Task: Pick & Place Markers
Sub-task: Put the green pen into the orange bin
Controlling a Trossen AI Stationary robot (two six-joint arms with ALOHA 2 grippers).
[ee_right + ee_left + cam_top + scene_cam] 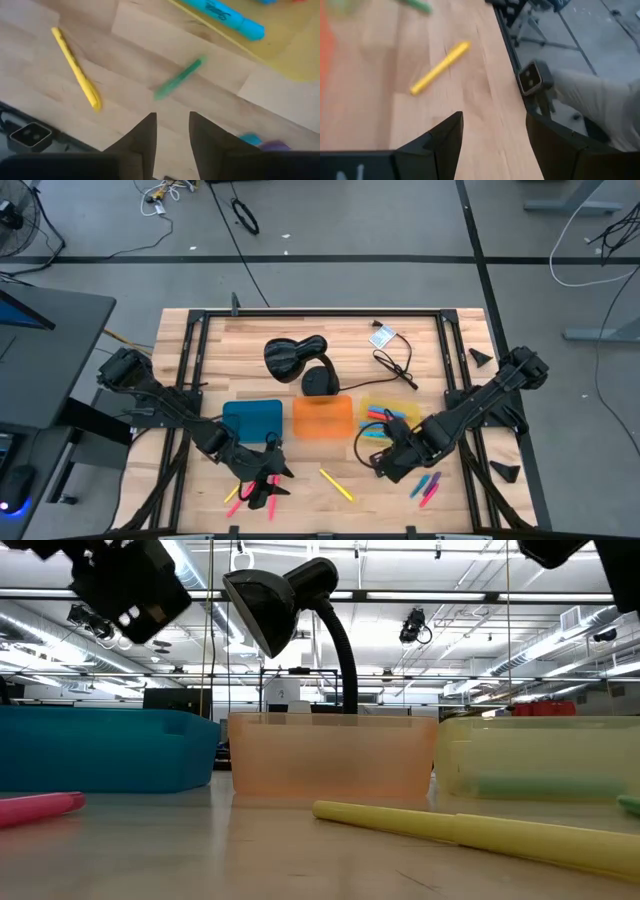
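Markers lie loose on the wooden table: a yellow one [337, 485] near the front middle, pink ones [236, 494] at the front left, and blue and pink ones [428, 486] at the front right. A green marker [179, 78] lies just beyond my right gripper's fingertips. More markers, one of them blue [225, 15], lie in the yellow tray [400, 412]. My left gripper [264, 480] hovers open by the pink markers, and the yellow marker [441, 67] is ahead of it. My right gripper [385, 464] points down in front of the yellow tray. Its fingers are a little apart with nothing between them.
A blue tray [252, 420], an orange tray [322, 418] and the yellow tray stand in a row across the middle. Behind them is a black desk lamp [296, 360] with its cable [395, 365]. A black frame rail [512, 47] runs along the table's near edge.
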